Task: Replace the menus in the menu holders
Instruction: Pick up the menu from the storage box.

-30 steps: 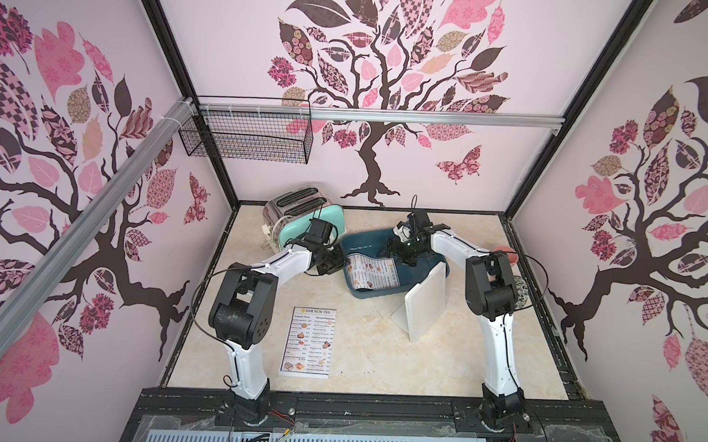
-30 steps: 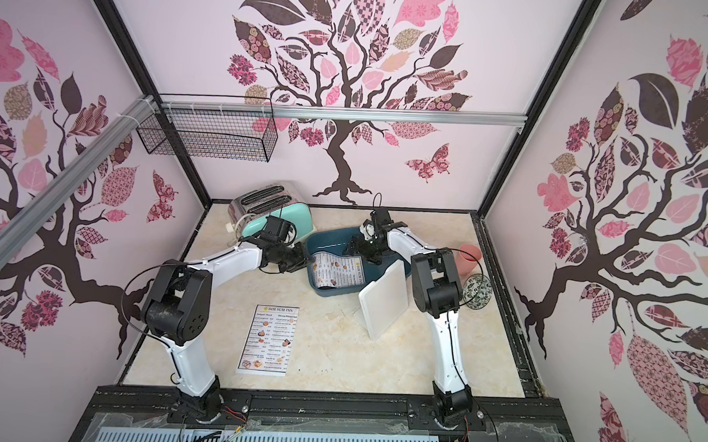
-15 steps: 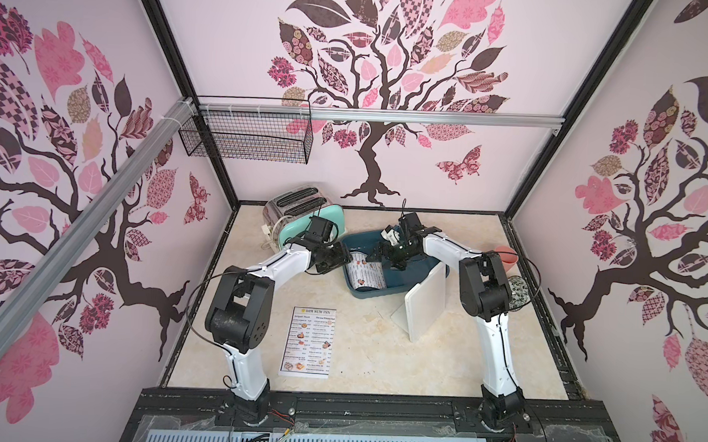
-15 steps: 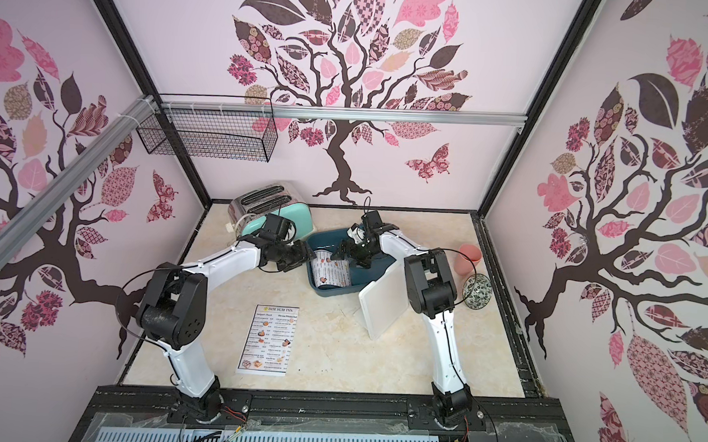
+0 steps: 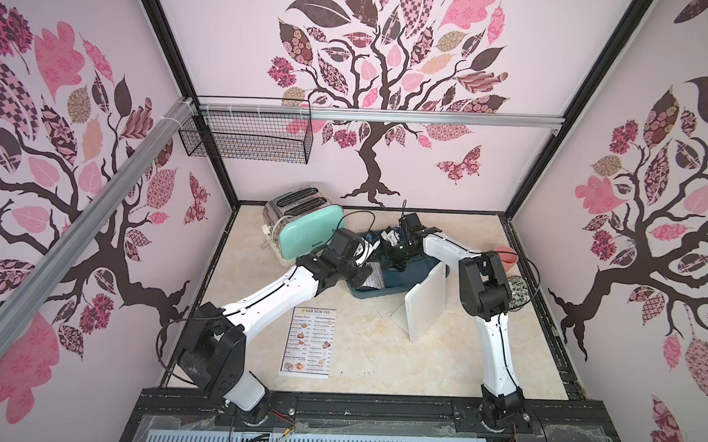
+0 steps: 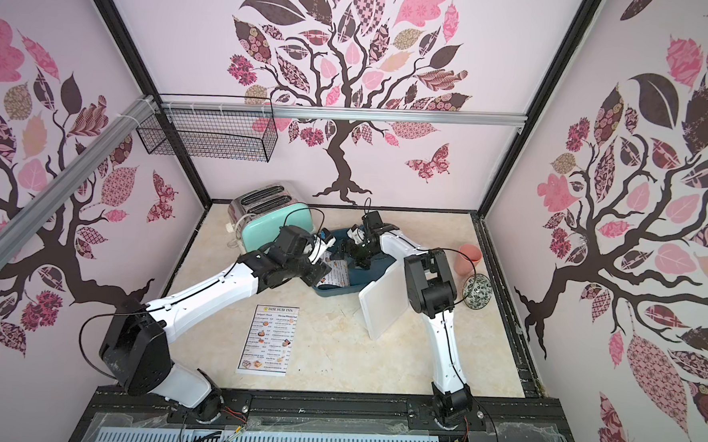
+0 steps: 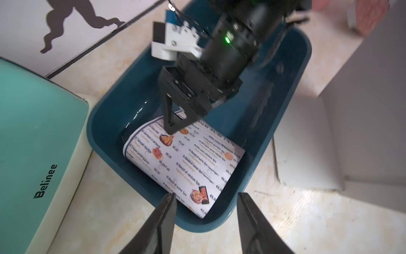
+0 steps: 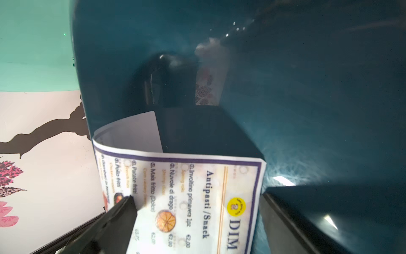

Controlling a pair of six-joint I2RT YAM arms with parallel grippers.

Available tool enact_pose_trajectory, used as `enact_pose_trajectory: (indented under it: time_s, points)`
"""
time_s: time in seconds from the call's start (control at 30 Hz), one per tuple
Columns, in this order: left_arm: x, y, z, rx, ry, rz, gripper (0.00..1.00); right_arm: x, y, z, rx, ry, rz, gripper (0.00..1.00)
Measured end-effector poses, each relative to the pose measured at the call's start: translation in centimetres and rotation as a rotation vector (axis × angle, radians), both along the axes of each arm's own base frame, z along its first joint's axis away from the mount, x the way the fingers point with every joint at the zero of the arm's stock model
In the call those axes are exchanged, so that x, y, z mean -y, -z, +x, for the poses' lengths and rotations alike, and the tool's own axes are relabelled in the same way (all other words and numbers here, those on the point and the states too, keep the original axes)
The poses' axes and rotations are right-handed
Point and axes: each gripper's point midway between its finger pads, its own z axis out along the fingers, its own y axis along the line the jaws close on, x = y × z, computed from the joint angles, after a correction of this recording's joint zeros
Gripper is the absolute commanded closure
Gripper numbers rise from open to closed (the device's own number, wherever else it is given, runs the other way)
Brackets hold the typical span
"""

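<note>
The jaws of the right gripper (image 8: 196, 195) are spread wide over the curled menu (image 7: 186, 162) in the dark blue tub (image 7: 105, 123). Those of the left gripper (image 7: 206, 194) are parted and empty above its rim. One free edge is best pinched lightly and left uncreased. The menu holder (image 5: 424, 309) is stood at the tub's 4 o'clock.

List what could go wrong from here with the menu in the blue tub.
1. The menu lies curled in the tub; the open right tool could crease it when closing.
2. The left tool is open at the tub's rim, near the right tool: they might collide.
3. The menu holder stands close beside the right arm's elbow; a swing may tip it.
</note>
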Motion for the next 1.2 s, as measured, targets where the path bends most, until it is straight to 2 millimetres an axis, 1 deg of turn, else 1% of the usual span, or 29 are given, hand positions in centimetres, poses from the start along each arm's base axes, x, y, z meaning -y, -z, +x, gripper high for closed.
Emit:
enact_pose_trajectory:
  time_s: [0.1, 0.2, 0.33, 0.47, 0.6, 0.9, 1.2]
  points:
    - [0.3, 1.8, -0.7, 0.024, 0.099, 0.118, 0.52, 0.0, 0.0, 0.0, 0.0, 0.0, 0.0, 0.06]
    - [0.5, 3.3, -1.1, 0.038, 0.176, 0.206, 0.5, 0.0, 0.0, 0.0, -0.002, -0.001, 0.001, 0.06]
    - [0.1, 4.6, -1.5, 0.038, 0.246, 0.292, 0.46, 0.0, 0.0, -0.1, -0.003, -0.002, 0.003, 0.06]
    - [-0.3, 4.8, -1.4, 0.054, 0.273, 0.336, 0.47, 0.0, 0.0, -0.1, -0.006, -0.003, 0.005, 0.06]
    - [-0.3, 4.7, -0.8, 0.073, 0.278, 0.361, 0.48, 0.0, 0.0, -0.2, -0.007, -0.003, 0.005, 0.06]
    - [-0.4, 6.1, -0.3, 0.06, 0.284, 0.407, 0.48, -0.1, 0.0, -0.2, -0.01, -0.001, 0.006, 0.06]
    - [-0.1, 6.6, 0.4, 0.08, 0.287, 0.435, 0.48, -0.1, 0.0, -0.2, -0.011, -0.001, 0.006, 0.06]
